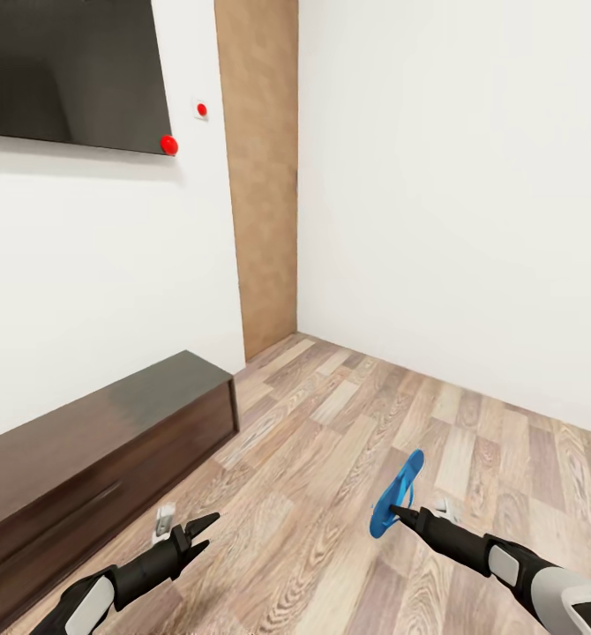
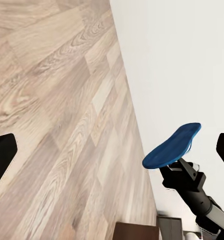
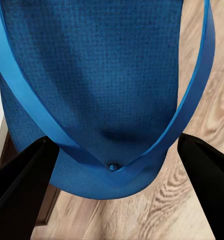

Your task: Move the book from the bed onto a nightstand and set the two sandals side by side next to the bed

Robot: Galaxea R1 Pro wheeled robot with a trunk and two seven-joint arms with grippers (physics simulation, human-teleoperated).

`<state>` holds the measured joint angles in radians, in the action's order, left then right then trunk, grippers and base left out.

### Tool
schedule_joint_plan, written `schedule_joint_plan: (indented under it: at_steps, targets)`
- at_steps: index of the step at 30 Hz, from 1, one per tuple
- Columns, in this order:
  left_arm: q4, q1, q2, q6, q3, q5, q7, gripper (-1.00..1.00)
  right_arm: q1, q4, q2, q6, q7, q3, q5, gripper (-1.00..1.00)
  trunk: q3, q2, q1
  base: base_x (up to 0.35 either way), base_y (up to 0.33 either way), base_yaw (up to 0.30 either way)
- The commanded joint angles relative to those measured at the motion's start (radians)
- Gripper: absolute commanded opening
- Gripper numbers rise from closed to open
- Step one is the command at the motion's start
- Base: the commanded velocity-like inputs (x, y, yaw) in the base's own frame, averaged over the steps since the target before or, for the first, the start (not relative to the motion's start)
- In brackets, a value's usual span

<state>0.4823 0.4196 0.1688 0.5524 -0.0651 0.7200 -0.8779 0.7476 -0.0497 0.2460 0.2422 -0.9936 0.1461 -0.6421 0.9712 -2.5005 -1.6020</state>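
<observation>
One bright blue sandal [image 1: 400, 503] hangs in the air over the wood-plank floor, with my right gripper [image 1: 397, 514] shut on its end. In the right wrist view the sandal's sole and V-shaped strap [image 3: 106, 75] sit close up between the two dark fingers [image 3: 21, 190]. The left wrist view shows the same sandal [image 2: 172, 146] perched above the right gripper [image 2: 182, 175] in front of the white wall. My left gripper [image 1: 203, 534] is low at the left, open and holding nothing. The bed, the book and the nightstand are out of view.
A long low dark brown cabinet [image 1: 93, 441] runs along the left wall under a black wall screen [image 1: 66, 70]. A tan wood panel [image 1: 260, 176] marks the room corner. White walls close the space ahead and to the right. Bare plank floor [image 1: 331, 423] lies between them.
</observation>
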Motion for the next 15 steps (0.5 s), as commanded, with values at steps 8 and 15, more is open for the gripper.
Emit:
schedule_joint_plan:
  at_steps: [8, 15]
  targets:
    - [-0.001, 0.001, 0.000, 0.007, -0.001, 0.005, -0.001, 1.00, 0.001, -0.003, 0.000, 0.008, -0.005, 0.004, -0.011, -1.00, 0.005, 0.000, 0.000, -0.002, 0.000, 0.255]
    - [-0.001, 0.001, 0.000, 0.007, -0.001, 0.005, -0.001, 1.00, 0.001, -0.003, -0.001, 0.008, -0.005, 0.003, -0.011, -1.00, 0.008, 0.000, 0.000, -0.056, 0.000, 0.254]
